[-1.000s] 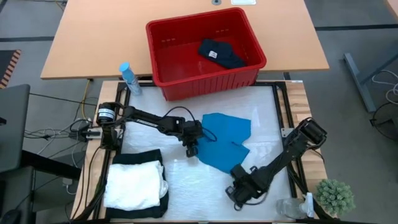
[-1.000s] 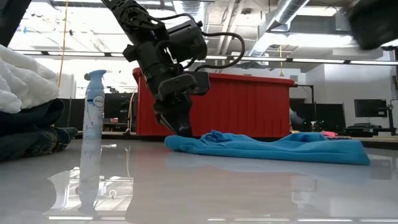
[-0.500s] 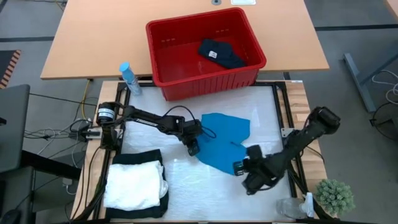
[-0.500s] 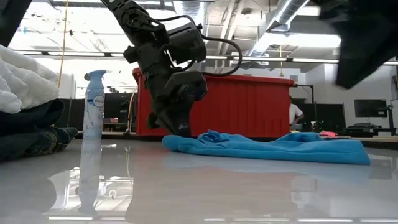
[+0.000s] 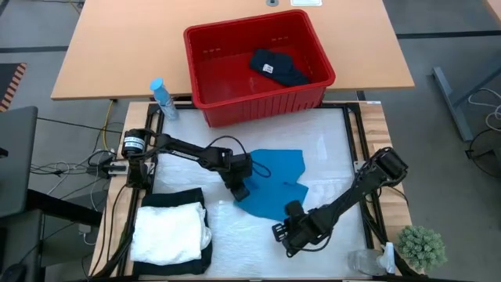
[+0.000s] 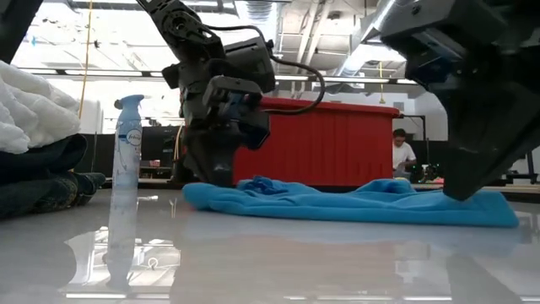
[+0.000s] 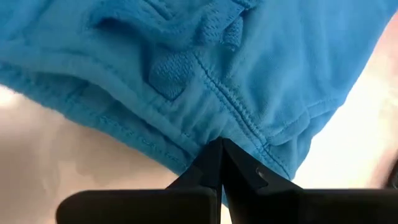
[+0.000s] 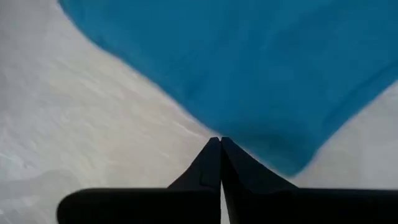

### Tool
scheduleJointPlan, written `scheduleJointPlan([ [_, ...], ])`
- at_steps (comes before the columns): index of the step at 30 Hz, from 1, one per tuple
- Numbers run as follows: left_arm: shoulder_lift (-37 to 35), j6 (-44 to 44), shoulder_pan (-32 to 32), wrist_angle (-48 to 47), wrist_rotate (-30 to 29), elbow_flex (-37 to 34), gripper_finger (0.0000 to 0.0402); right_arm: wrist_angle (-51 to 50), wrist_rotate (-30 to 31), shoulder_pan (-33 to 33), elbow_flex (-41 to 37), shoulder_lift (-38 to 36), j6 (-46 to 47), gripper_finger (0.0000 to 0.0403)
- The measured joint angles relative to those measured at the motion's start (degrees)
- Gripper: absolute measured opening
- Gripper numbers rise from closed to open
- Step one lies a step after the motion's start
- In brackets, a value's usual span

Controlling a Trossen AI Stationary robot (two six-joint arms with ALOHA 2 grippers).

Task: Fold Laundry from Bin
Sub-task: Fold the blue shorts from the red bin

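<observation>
The bright blue garment (image 5: 274, 182) lies flat and rumpled on the white table cover, mid-table. My left gripper (image 5: 239, 190) is shut on its left edge, as the left wrist view (image 7: 221, 144) shows. At the garment's near corner my right gripper (image 5: 288, 210) is shut, fingertips meeting at the cloth's edge (image 8: 217, 142). The red bin (image 5: 205, 94) stands past the far edge with a black garment (image 5: 278, 66) lying on its floor. My left gripper pinches the garment's stitched hem (image 7: 239, 121) at its left edge between both fingers. It comes steeply from above. The cloth stays on the table, bunched into folds beside the fingers. My right gripper's shut fingertips meet on the garment's near edge (image 8: 249, 146), slanting down from the near right. Only the very edge reaches them, and the cloth lies flat on the table.
A folded white item on a black one (image 5: 168, 231) sits at the near left corner. A spray bottle (image 5: 163, 98) stands at the far left by the bin. A small plant (image 5: 423, 247) and a clear object (image 5: 368, 262) are at the near right.
My left gripper has rolled and drawn the garment's left edge toward the table's left. The whole blue cloth has slid leftward and toward the near edge. My right gripper swung out toward the far right, then came back leftward onto the garment's near corner.
</observation>
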Motion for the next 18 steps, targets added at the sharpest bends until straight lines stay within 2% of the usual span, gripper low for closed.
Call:
scheduleJointPlan([
  [5, 0.06, -3.45, -0.08, -1.24, 3.57, -0.07, 0.0, -3.85, 1.13, -1.01, 0.02, -2.81, -4.58, 0.0026],
  [11, 0.24, -10.02, 0.46, 4.67, 5.98, -0.19, 0.0, -15.71, 2.19, -2.09, 0.07, -9.43, -5.73, 0.003],
  [14, 0.28, -13.1, 1.1, 6.57, 7.08, -0.2, 0.0, -15.7, 2.21, -2.02, 0.08, -12.16, -4.9, 0.0028],
  [18, 0.26, -16.19, 2.26, 8.04, 7.35, -0.2, 0.0, -12.48, 2.19, -1.01, 0.09, -12.16, -4.34, 0.0019],
])
